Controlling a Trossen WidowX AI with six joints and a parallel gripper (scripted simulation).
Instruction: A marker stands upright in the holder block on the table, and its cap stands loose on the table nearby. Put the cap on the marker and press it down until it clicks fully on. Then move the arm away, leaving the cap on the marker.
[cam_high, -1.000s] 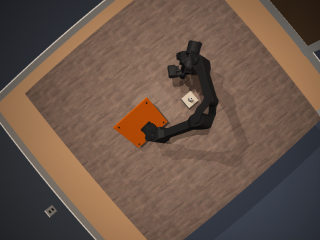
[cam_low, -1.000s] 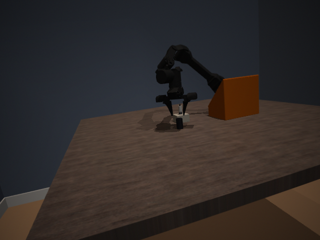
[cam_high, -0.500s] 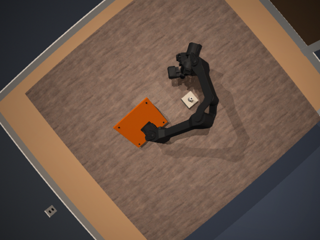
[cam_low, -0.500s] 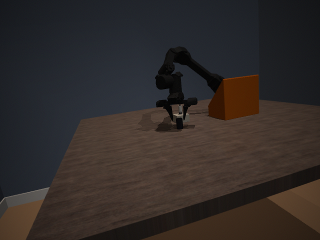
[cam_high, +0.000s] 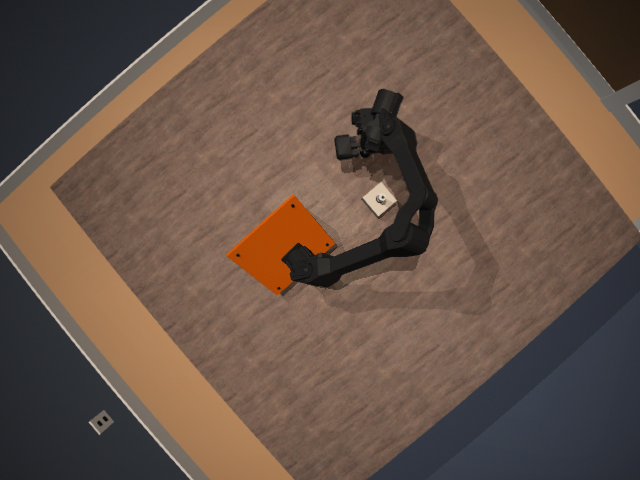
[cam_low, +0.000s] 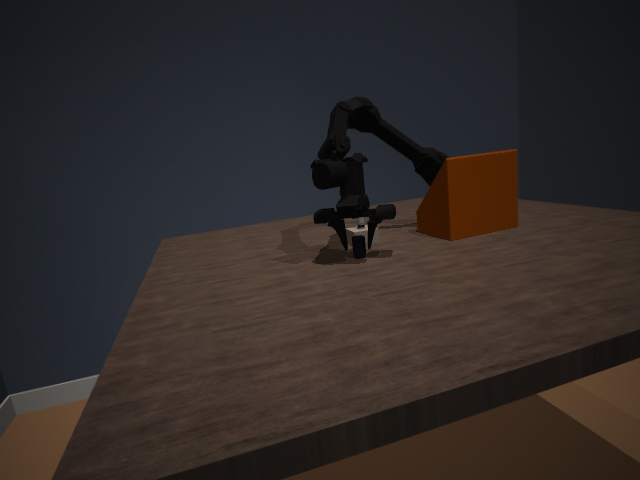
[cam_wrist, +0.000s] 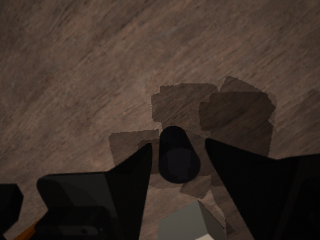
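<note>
Gripper Open Over Upright Cap

Landmark is the block (cam_high: 371, 200) (cam_low: 375, 235) (cam_wrist: 182, 223). Near it, the black cap (cam_low: 359, 246) (cam_wrist: 179, 162) stands upright on the table (cam_high: 206, 144) (cam_low: 268, 320) (cam_wrist: 75, 65). The gripper (cam_low: 358, 249) (cam_wrist: 178, 145) points down there, its fingers apart and gripping nothing, one to each side of the cap. The uncapped marker (cam_high: 381, 197) (cam_low: 360, 222) stands in the block. Well apart from the block, the arm (cam_high: 413, 173) (cam_low: 395, 135) reaches out from the orange stand (cam_high: 268, 240) (cam_low: 483, 193).
</note>
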